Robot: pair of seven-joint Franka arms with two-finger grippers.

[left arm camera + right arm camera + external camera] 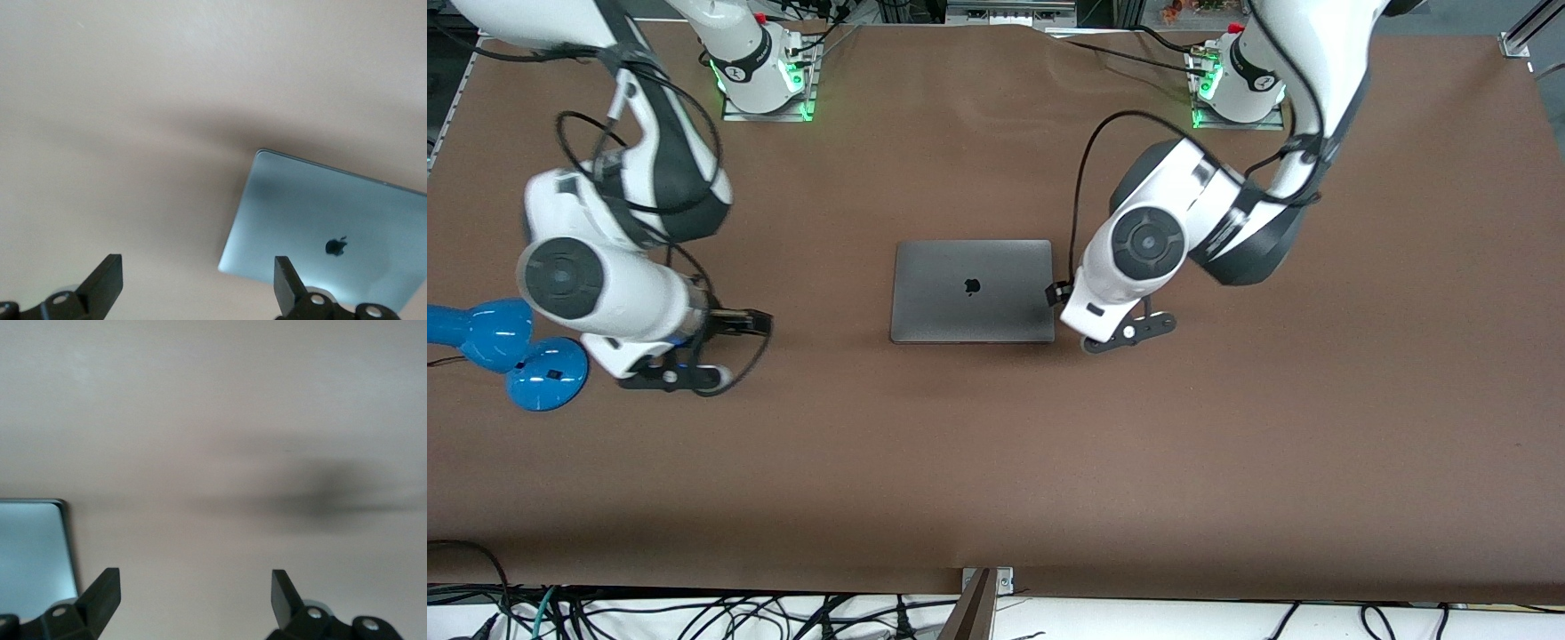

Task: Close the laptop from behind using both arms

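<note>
The space-grey laptop (pixel 971 291) lies shut flat on the brown table, its lid up with the black apple logo showing. My left gripper (pixel 1123 336) is open and empty, over the table just beside the laptop's edge toward the left arm's end. In the left wrist view, a corner of the laptop (pixel 333 227) lies beside the open left gripper (pixel 197 270). My right gripper (pixel 676 377) is open and empty, over bare table well off the laptop toward the right arm's end. The right wrist view shows the open right gripper (pixel 195 585) and a corner of the laptop (pixel 30 550).
A blue desk lamp (pixel 511 347) lies at the table's edge at the right arm's end, close to the right wrist. The two arm bases (pixel 760 71) (pixel 1240 84) stand along the table edge farthest from the front camera. Cables hang below the near edge.
</note>
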